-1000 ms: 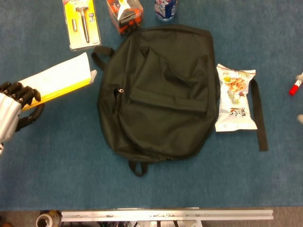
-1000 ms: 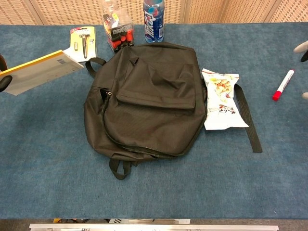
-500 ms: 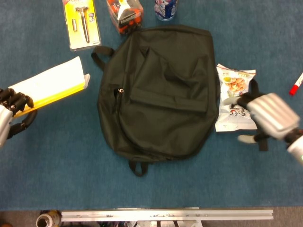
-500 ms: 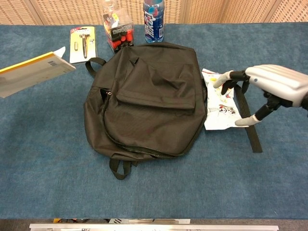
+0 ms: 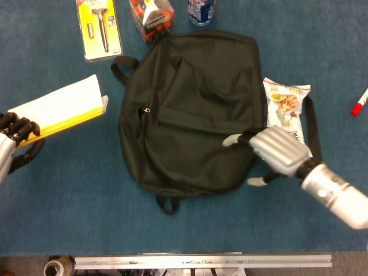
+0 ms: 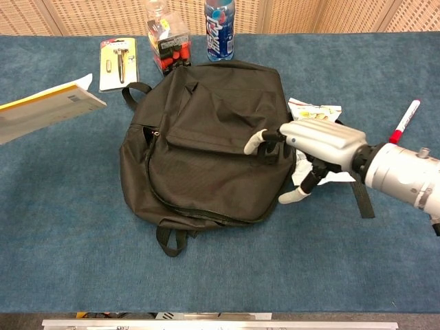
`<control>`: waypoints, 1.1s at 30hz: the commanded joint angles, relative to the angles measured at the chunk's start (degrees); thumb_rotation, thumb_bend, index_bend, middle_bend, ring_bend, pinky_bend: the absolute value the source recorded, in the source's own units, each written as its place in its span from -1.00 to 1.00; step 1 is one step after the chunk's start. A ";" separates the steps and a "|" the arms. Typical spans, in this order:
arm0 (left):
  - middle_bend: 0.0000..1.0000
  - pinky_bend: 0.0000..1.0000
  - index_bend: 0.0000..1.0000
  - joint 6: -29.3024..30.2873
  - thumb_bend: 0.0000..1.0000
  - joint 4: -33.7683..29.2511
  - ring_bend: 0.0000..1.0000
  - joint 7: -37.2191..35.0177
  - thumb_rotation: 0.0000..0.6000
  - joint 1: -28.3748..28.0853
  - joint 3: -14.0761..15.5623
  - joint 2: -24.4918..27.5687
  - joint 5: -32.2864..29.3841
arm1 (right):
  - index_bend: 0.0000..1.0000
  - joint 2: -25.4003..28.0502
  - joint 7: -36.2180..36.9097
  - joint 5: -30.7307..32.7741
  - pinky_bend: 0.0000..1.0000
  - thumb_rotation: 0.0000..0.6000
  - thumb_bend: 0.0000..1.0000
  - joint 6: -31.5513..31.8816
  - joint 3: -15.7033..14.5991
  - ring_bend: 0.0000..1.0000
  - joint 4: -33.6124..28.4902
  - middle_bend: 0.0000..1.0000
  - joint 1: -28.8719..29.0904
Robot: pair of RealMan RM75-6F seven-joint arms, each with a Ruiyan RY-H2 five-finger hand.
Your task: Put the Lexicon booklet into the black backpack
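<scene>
The black backpack (image 5: 192, 109) (image 6: 206, 137) lies flat in the middle of the blue table, unzipped along its left side. At the far left my left hand (image 5: 11, 141) holds the Lexicon booklet (image 5: 60, 106) (image 6: 45, 110), white with a yellow edge, lifted off the table and clear of the bag; the hand itself is out of the chest view. My right hand (image 5: 273, 152) (image 6: 309, 148) hovers at the backpack's right edge with its fingers spread and nothing in it, fingertips over the black fabric.
A snack bag (image 5: 287, 106) and a black strap (image 5: 313, 144) lie right of the backpack, partly under my right hand. A red marker (image 5: 359, 103) sits far right. At the back stand a razor pack (image 5: 100, 26), a box of red items (image 5: 150, 17) and a bottle (image 5: 201, 10).
My right hand came in from the far right, crossed the snack bag and now reaches the backpack's right edge. The booklet in my left hand shifted slightly left.
</scene>
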 commanded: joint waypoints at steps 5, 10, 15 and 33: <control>0.37 0.36 0.48 0.33 -0.10 0.05 0.17 0.13 1.00 0.33 0.03 0.05 0.09 | -0.46 -6.91 -7.68 3.84 -0.25 1.00 -1.00 0.21 -0.60 -0.43 2.09 -0.26 3.14; 0.37 0.36 0.48 0.43 -0.09 0.29 0.17 -0.02 1.00 0.51 -0.08 0.02 -0.03 | -0.46 -10.22 -10.50 6.38 -0.25 1.00 -1.00 0.39 -0.52 -0.45 2.68 -0.26 4.77; 0.37 0.36 0.48 0.48 -0.09 0.43 0.17 -0.25 1.00 0.66 -0.26 0.16 -0.25 | -0.46 -13.46 -14.56 6.94 -0.27 1.00 -1.00 1.96 -1.11 -0.46 3.59 -0.26 6.07; 0.37 0.36 0.48 0.79 -0.09 1.16 0.17 -0.93 1.00 1.06 -0.46 -0.06 -0.43 | -0.46 -23.54 -26.00 9.76 -0.28 1.00 -1.00 6.72 -3.73 -0.46 9.90 -0.26 8.08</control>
